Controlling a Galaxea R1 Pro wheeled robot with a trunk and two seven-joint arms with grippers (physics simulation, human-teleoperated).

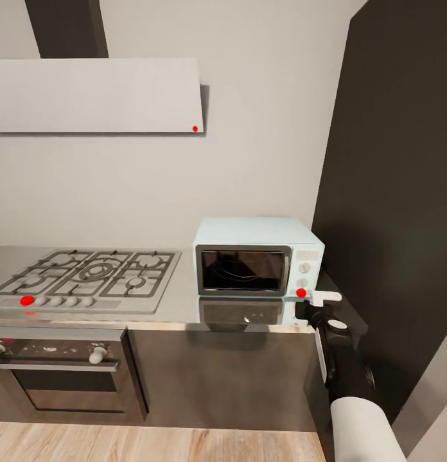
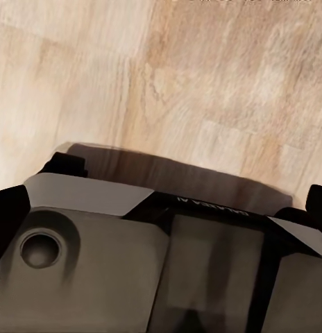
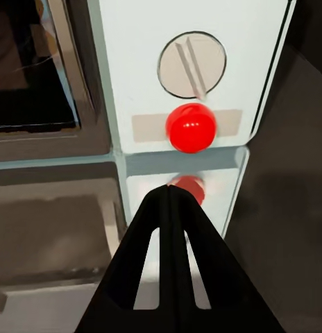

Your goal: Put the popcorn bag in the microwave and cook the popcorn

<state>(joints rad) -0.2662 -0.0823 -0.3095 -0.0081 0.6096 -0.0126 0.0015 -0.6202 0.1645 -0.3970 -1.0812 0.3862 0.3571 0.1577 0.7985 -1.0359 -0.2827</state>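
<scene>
The pale mint-blue microwave (image 1: 255, 237) stands on the grey countertop (image 1: 178, 309) with its dark glass door closed. A red button (image 1: 301, 292) sits at the bottom of its knob panel. My right gripper (image 1: 324, 297) hovers just below that button. In the right wrist view the microwave's panel (image 3: 202, 28) is close, and my right gripper (image 3: 173, 189) is shut and empty, its tips a short way from the red button (image 3: 191, 127) under a round knob (image 3: 191, 64). My left gripper (image 2: 161, 201) hangs open over the floor. The popcorn bag and popcorn are out of view.
A steel gas hob (image 1: 88, 276) lies left of the microwave, with a built-in black oven (image 1: 56, 375) below it and a grey hood (image 1: 95, 96) above. A tall dark cabinet (image 1: 397, 192) rises right beside the microwave. Wooden floor (image 2: 202, 83) lies under my base.
</scene>
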